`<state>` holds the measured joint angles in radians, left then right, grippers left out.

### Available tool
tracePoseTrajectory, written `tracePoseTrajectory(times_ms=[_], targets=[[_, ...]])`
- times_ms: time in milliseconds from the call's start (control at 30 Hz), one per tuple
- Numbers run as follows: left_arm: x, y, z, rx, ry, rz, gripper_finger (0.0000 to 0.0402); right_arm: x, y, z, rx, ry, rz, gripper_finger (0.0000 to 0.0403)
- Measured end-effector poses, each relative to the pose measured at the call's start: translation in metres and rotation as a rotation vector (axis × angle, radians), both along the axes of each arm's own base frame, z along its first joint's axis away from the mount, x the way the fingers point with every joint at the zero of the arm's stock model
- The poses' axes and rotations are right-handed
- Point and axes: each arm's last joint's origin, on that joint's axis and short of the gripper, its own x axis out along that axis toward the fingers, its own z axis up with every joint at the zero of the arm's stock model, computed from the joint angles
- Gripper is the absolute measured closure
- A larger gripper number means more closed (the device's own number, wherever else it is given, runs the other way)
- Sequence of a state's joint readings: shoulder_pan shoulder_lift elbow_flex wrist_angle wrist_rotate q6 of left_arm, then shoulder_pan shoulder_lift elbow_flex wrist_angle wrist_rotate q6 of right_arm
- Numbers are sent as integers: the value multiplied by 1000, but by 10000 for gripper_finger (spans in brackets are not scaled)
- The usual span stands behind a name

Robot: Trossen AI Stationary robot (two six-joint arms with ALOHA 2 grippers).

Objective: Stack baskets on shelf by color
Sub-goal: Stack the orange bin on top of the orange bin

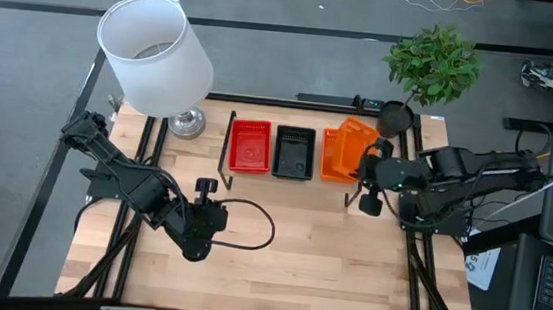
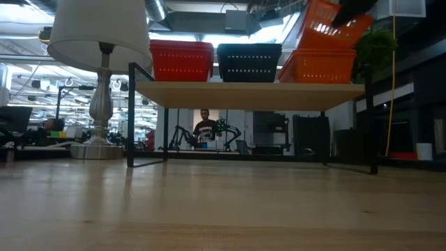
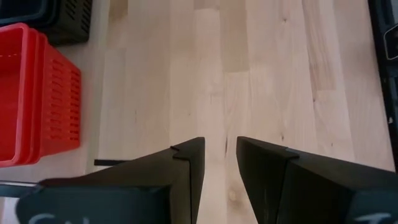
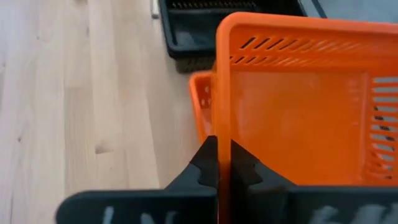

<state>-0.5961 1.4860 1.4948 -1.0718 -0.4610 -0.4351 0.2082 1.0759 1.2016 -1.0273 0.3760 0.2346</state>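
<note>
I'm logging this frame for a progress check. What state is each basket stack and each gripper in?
Red baskets: stacked on the shelf.
Black baskets: stacked on the shelf.
Orange stack: on the shelf.
Tilted orange basket: held above the orange stack.
Right gripper: shut on its wall.
Left gripper: open, empty.

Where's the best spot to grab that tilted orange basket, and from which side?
By its thin rim wall, from above on the side facing the table front, where the right gripper pinches the tilted orange basket now. It leans on the orange stack, so that raised edge looks most exposed.
</note>
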Motion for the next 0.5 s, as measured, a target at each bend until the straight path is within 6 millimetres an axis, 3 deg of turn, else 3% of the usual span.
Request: tracePoseTrajectory(times_ms=[333, 500], targets=[[1, -1, 1, -7, -10, 0, 316, 18, -6, -8, 23, 63, 6, 401], [1, -1, 1, -7, -9, -1, 316, 27, -8, -13, -1, 88, 19, 376]])
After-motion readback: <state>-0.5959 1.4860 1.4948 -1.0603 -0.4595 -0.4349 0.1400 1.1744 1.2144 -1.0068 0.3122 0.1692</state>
